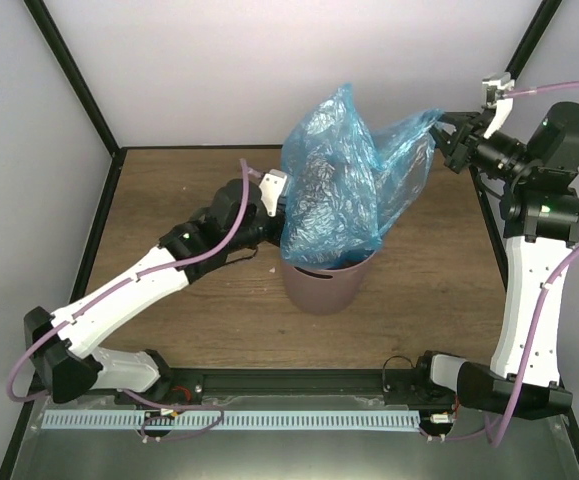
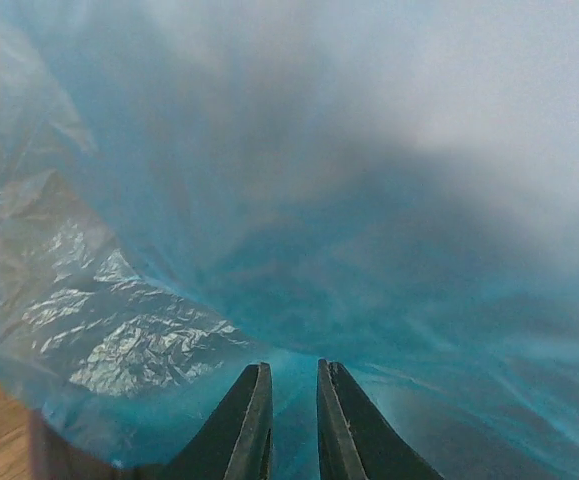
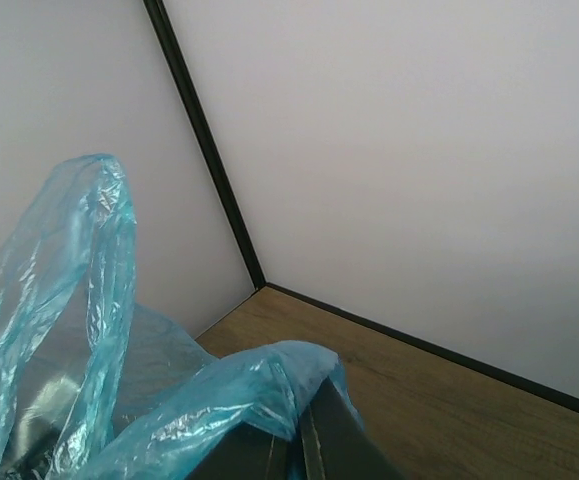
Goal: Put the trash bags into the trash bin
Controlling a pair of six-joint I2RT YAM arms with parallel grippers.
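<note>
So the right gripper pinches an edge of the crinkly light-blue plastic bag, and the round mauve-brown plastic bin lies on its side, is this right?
Not quite. The round mauve-brown plastic bin stands upright, as the top external view shows; the right gripper does pinch an edge of the crinkly light-blue plastic bag.

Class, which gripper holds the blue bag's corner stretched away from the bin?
The right gripper, pinching the trash bag's corner at far right; the left gripper sits up at the trash bin's rim.
</note>
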